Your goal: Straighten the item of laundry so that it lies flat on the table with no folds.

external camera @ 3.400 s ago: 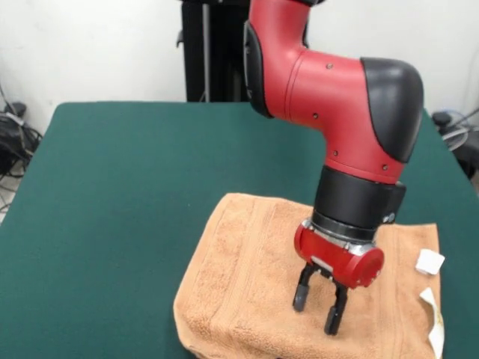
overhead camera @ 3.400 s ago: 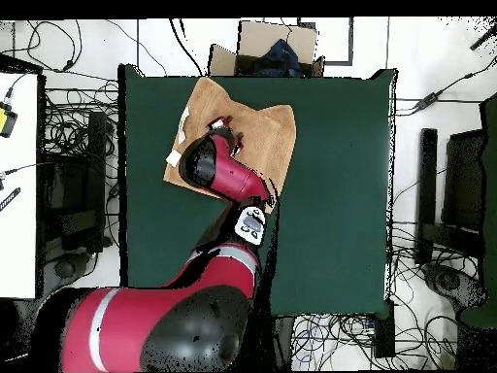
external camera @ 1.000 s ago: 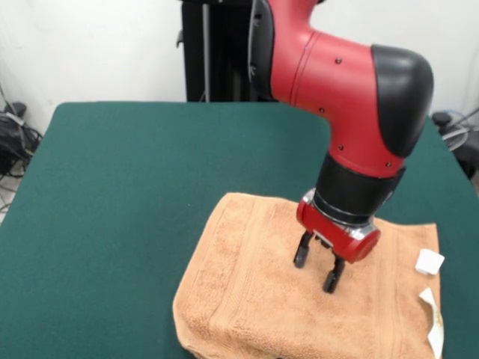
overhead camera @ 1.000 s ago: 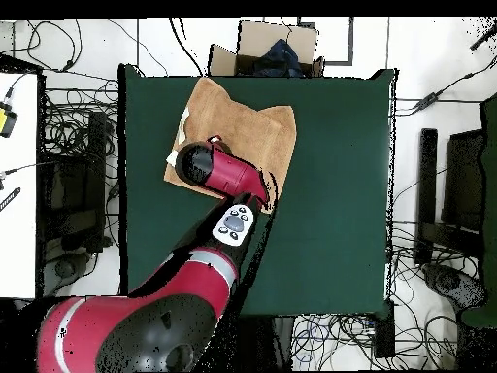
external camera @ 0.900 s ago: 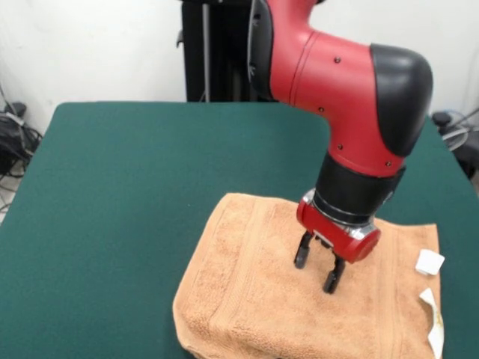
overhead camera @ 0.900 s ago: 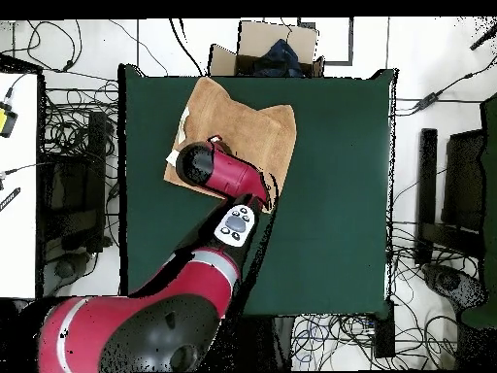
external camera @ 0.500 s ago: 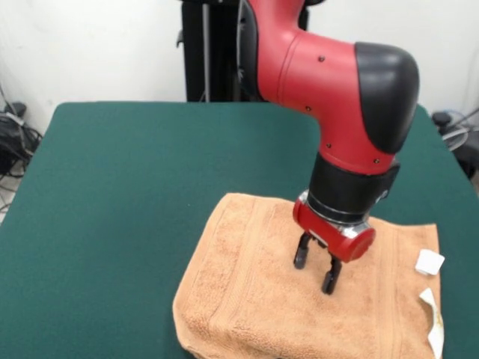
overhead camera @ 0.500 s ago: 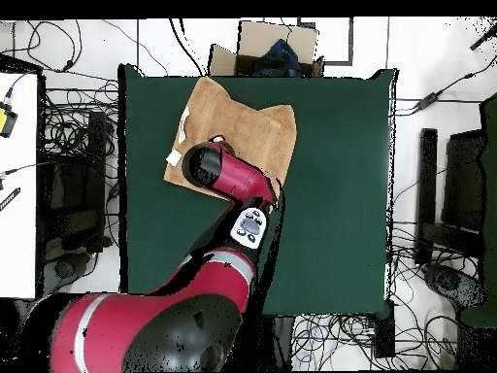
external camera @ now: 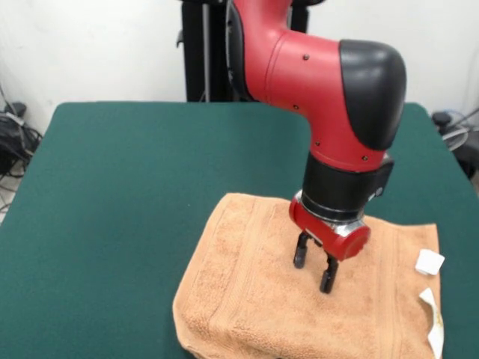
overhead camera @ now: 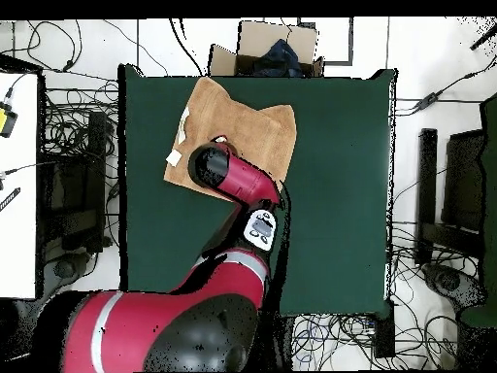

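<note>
The towel (external camera: 299, 299) is seen near the table's (external camera: 135, 179) front edge, right of centre, doubled over with a thick rounded fold along its near left side. Two white tags (external camera: 429, 262) are seen at its right edge. Over the towel's middle the gripper (external camera: 314, 268) is held pointing down, its two dark fingers (external camera: 301, 252) spread apart with nothing between them; contact with the cloth cannot be told. Beyond, the table lies bare.
</note>
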You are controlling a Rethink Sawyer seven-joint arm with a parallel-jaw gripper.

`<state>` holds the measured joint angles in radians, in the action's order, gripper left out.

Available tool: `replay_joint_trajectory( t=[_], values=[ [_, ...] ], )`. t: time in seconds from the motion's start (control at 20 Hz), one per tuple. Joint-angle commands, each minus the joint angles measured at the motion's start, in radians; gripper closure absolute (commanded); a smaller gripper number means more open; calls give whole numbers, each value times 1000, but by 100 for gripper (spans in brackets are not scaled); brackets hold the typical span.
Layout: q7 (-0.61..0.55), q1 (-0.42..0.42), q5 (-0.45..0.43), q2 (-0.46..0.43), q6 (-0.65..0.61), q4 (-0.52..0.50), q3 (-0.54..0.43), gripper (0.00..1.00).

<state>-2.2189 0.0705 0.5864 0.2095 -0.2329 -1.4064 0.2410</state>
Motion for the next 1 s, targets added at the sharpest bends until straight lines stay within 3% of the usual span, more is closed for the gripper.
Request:
replay_joint_trajectory(
  t=[0.05, 0.55, 1.0],
  values=[
    [-89, -45, -75, -83, 49, -199, -214, 0],
    [-107, -109, -86, -33, 65, -310, -282, 0],
    [-168, 21, -125, -25, 264, -336, -144, 0]
  ],
)
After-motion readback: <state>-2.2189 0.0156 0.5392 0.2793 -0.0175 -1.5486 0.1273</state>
